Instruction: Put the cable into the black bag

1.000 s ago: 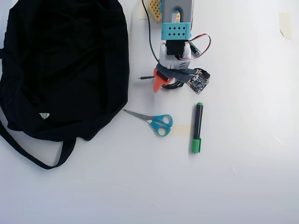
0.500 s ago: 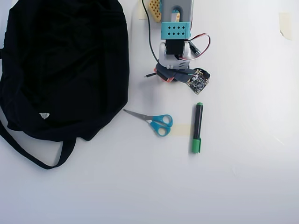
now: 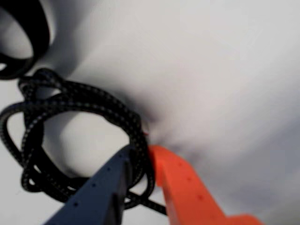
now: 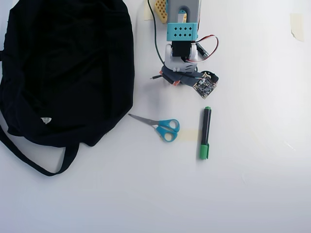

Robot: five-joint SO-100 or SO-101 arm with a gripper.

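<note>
In the overhead view the arm covers nearly all of the cable point(image 4: 156, 76): only its short straight plug end pokes out leftward from under the wrist, and the claw point(image 4: 171, 81) is mostly hidden too, a sliver of orange showing beneath the arm. The wrist view is blurred, and a black ring point(image 3: 33, 42) is cut off at its top left corner. There the cable point(image 3: 70, 103) shows as a coil of braided black loops, still lying on the white tabletop point(image 3: 211, 70). The claw point(image 3: 143, 157) is nearly closed, pinching one strand of the coil between its grey and orange fingers. The bag point(image 4: 68, 73) lies left of the arm, well apart from the cable. Scissors point(image 4: 163, 127) and a green marker point(image 4: 205, 132) lie below the arm.
</note>
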